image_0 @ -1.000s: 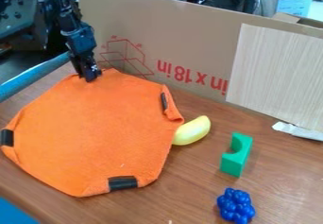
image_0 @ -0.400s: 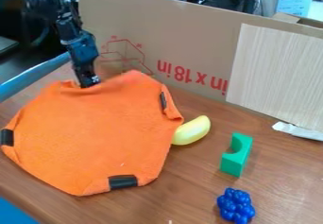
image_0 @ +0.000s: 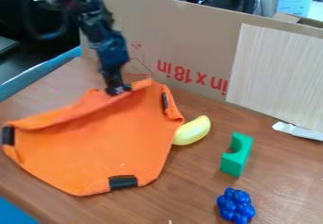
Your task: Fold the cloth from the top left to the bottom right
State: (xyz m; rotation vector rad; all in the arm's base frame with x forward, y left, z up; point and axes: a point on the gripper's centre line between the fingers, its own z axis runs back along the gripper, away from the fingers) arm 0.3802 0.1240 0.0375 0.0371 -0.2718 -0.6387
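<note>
Reference: clock face flat on the view, 12 at the top edge, centred on the cloth unless noted.

Gripper (image_0: pixel 118 90): located just past 12 o'clock, fingers pointing down. Fingers closed on the cloth (image_0: pixel 95 152); they grip its upper edge. The arm (image_0: pixel 107 36) enters from the top edge of the view, at 11 o'clock from the view centre.

Cloth: orange, on the table (image_0: pixel 189 185), at 8 o'clock from the view centre. The edge from 10 to 1 o'clock is raised and bends inward, with a fold running from the gripper down toward 9 o'clock. The lower part lies flat. Dark tabs are located at 9 o'clock (image_0: pixel 7 136), 5 o'clock (image_0: pixel 122 182) and 2 o'clock (image_0: pixel 165 101).

Banana (image_0: pixel 191 130): yellow, at 3 o'clock, in contact with the cloth edge.

Block (image_0: pixel 236 155): green, at 4 o'clock from the banana and apart from it. Its curved notch faces 9 o'clock.

Grapes (image_0: pixel 236 206): blue, at 6 o'clock from the block, near it, not touching.

Cardboard (image_0: pixel 189 43): upright along the table's far side. A pale panel (image_0: pixel 275 76) stands against it, at 2 o'clock from the view centre. A white scrap (image_0: pixel 300 131) lies at the panel's foot.
</note>
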